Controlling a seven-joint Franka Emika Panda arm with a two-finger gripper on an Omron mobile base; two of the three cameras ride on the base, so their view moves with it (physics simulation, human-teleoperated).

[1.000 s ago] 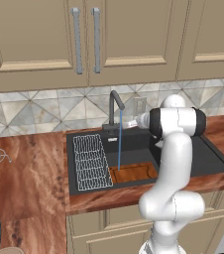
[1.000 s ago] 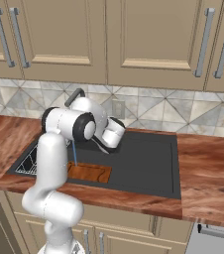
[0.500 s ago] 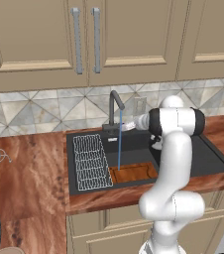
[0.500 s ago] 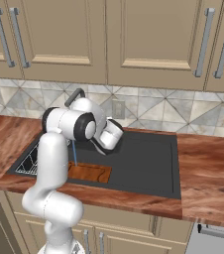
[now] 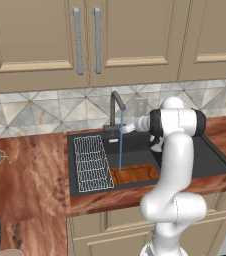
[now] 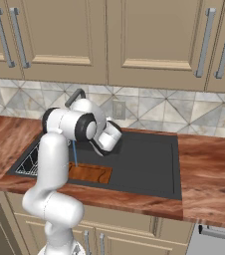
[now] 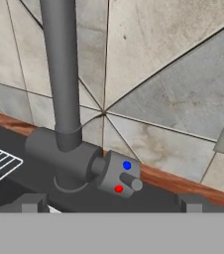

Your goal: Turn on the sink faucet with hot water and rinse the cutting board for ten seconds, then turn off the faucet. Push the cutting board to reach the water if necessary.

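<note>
Your wood surface (image 5: 30,170) holds the sink (image 5: 210,157) under beige cabinets; water (image 5: 120,152) falls from the faucet (image 5: 116,107) onto the board (image 5: 135,175) at the basin's front, beside the rack (image 5: 91,162). Your tool (image 7: 111,202) hovers by the lever (image 7: 119,174), tips spread apart, gripping nothing

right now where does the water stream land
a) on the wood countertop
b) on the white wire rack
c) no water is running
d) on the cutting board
d: in the left base view the water falls from the sink faucet onto the left end of the cutting board, beside the white wire rack.
</note>
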